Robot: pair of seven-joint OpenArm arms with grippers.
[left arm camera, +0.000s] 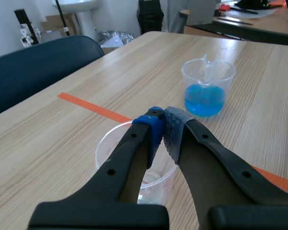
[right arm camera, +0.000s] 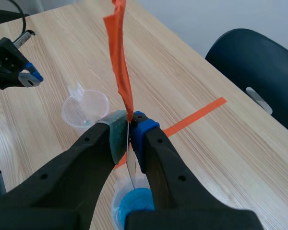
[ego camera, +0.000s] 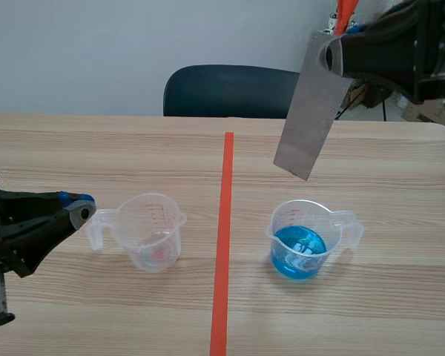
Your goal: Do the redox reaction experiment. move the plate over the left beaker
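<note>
While pinching the plate (ego camera: 311,111) by its top end with the right gripper (ego camera: 331,56), holding it tilted and high above the blue beaker (ego camera: 300,239), likely to clear rims in transit. Not yet over the left beaker (ego camera: 152,230), across the tape line (ego camera: 226,222). Closed on nothing at the left gripper (ego camera: 81,209), moving beside that beaker's handle, likely out of the path.

The right gripper (right arm camera: 129,127) pinches a thin plate (right arm camera: 130,165), seen edge-on, with an orange strip (right arm camera: 120,57) rising above it. A beaker of blue liquid (right arm camera: 134,205) sits beneath; a clear beaker (right arm camera: 85,108) stands ahead.
</note>
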